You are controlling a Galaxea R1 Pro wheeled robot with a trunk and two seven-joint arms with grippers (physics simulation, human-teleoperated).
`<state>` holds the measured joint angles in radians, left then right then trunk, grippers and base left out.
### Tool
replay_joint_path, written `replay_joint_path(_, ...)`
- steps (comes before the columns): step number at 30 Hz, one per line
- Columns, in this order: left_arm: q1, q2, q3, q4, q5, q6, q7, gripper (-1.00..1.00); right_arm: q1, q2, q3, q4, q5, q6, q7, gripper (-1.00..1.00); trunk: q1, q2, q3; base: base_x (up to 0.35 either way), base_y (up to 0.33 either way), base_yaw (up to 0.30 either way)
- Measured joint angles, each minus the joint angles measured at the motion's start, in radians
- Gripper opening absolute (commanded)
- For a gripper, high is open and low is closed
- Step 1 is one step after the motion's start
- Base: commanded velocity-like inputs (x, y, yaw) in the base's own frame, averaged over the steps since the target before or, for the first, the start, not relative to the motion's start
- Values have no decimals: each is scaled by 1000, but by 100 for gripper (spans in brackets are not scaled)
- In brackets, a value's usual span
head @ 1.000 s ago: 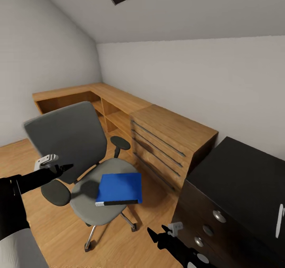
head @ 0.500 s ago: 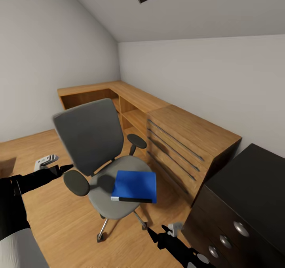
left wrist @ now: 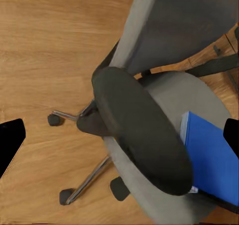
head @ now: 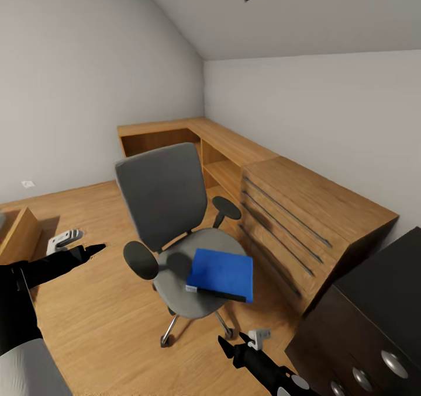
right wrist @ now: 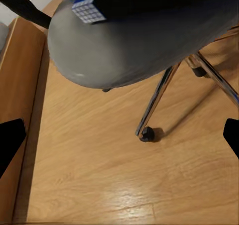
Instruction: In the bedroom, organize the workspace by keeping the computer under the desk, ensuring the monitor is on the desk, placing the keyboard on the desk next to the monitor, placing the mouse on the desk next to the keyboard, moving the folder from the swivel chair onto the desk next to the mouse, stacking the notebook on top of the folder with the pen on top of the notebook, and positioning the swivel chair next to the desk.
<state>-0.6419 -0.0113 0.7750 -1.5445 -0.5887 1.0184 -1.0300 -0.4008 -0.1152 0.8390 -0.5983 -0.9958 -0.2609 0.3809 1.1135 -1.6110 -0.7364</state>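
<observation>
Attic bedroom with wood floor and a light wooden cabinet along the wall; swivel chair stands mid-floor, blue folder flat on its seat near the front edge; black desk at lower right, well apart from the chair; left gripper and right gripper both spread wide, holding nothing

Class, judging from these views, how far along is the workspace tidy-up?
Nothing looks done yet. The blue folder lies on the swivel chair seat, which stands on the floor by the wooden cabinet. In hand: nothing; both claws, left and right, are open and empty. Every placement remains.
</observation>
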Motion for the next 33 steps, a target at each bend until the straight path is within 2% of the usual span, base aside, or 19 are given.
replay_joint_path(6, 0, 2, 55, 0, -4, -1, 0, 100, 0, -1, -3, 0, 0, 0, 2, 100, 0, 0, -2, 0, 0, 216)
replay_joint_path(10, 0, 4, 109, 2, -6, -2, 1, 100, 0, -3, -4, 0, 0, -1, 5, 100, 0, 0, -2, 0, 0, 63)
replay_joint_path(11, 0, 4, 133, 3, -7, -3, 2, 100, 0, -4, -5, 0, 0, -1, 5, 100, 0, 0, -2, 0, 0, 29)
replay_joint_path(15, 0, 4, 174, 9, -15, -5, 4, 100, 0, -6, -7, 0, -1, -1, 5, 100, 0, 0, -2, 0, 0, 17)
replay_joint_path(19, 0, 4, 225, 36, -58, -6, 5, 100, 0, -7, -9, 0, -2, -1, 5, 100, 0, 0, -2, 0, 0, 5)
replay_joint_path(20, 0, 4, 244, 51, -85, -8, 5, 100, 0, -7, -9, 0, -3, 0, 5, 100, 0, 0, -2, 0, 0, 2)
replay_joint_path(22, 0, 4, 261, 65, -113, -8, 5, 100, 0, -8, -9, 0, -3, 0, 5, 100, 0, 0, -2, 0, 0, 2)
replay_joint_path(23, -1, 4, 273, 73, -138, -9, 4, 100, 0, -8, -9, 0, -3, 0, 5, 100, 0, 0, -2, 0, 0, 1)
replay_joint_path(26, 0, 4, 287, 84, -170, -9, 5, 100, 0, -8, -10, 0, -4, 0, 4, 100, 0, 0, -2, 0, 0, 0)
replay_joint_path(28, 0, 4, 292, 89, -178, -9, 5, 100, 0, -8, -10, 0, -4, -1, 4, 100, 0, 0, -2, 0, 0, 0)
replay_joint_path(33, 0, 2, 338, 131, -213, -11, 9, 100, 0, -8, -11, 1, -4, -1, 3, 100, 0, 0, -2, 0, 0, 0)
